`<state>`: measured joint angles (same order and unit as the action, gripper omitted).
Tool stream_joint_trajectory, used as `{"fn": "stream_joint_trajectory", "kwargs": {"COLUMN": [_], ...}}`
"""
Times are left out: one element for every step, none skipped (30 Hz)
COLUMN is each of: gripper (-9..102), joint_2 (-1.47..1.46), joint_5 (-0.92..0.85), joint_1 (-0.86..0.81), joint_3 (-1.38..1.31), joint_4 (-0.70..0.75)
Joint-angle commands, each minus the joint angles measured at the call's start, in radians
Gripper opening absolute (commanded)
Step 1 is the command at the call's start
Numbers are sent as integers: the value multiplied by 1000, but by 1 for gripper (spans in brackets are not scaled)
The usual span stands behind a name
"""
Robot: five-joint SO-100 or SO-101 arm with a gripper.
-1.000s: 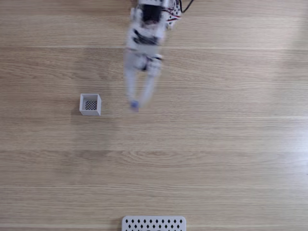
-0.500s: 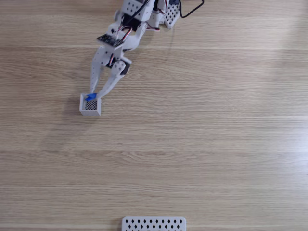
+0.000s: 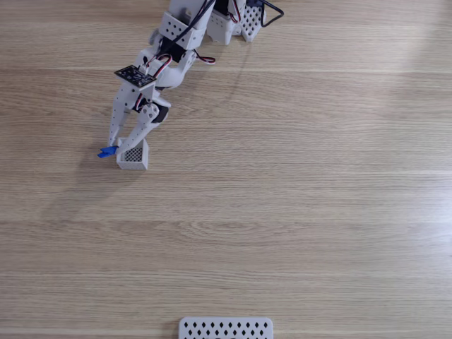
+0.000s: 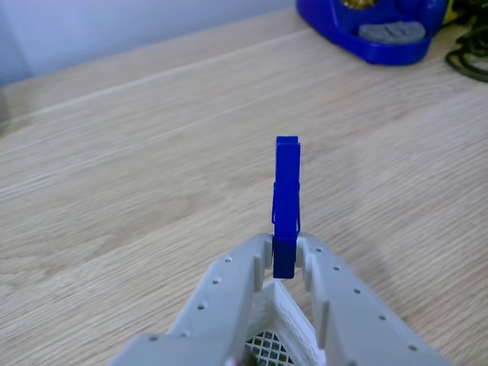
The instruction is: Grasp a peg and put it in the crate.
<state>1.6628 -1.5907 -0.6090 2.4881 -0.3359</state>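
Note:
In the fixed view the white arm reaches down from the top edge, and my gripper [image 3: 119, 146] hangs over the left side of the small white crate [image 3: 133, 164]. It is shut on the bright blue peg [image 3: 107, 151], which sticks out past the crate's left wall. In the other view the peg [image 4: 286, 198] stands clamped by its lower end in my gripper [image 4: 284, 261], pointing away from the camera. A bit of the crate's mesh bottom [image 4: 263, 348] shows below, between the grey fingers [image 4: 229, 297].
A flat white panel with diamond holes [image 3: 225, 328] lies at the bottom edge of the wooden table [image 3: 296, 212]. The arm's base [image 3: 226, 18] and cables sit at the top. A blue holder [image 4: 366, 27] stands far off in the other view.
The gripper has swung left with the peg, from the table's middle to over the crate, then on until the peg pokes past the crate's left wall.

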Motion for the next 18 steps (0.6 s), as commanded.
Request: {"fn": "stream_joint_trajectory", "kwargs": {"gripper": [-1, -1, -1, -1, -1, -1, -1, -1, -1, -1, -1, -1, -1, -1, -1, -1, -1, -1], "joint_2": [25, 25, 25, 25, 25, 25, 25, 26, 28, 34, 41, 52, 61, 69, 75, 81, 84, 86], "joint_5": [6, 9, 9, 9, 11, 11, 9, 11, 6, 3, 5, 5, 5, 3, 0, -2, -5, -6], "joint_1": [-9, -9, -9, -9, -8, -6, -5, -5, -3, 0, 3, 5, 6, 6, 6, 6, 6, 6], "joint_3": [-44, -43, -43, -41, -41, -41, -41, -41, -43, -46, -52, -54, -51, -49, -46, -43, -43, -43], "joint_4": [-20, -18, -18, -17, -14, -6, 8, 28, 52, 80, 107, 132, 144, 158, 170, 176, 181, 186]}}
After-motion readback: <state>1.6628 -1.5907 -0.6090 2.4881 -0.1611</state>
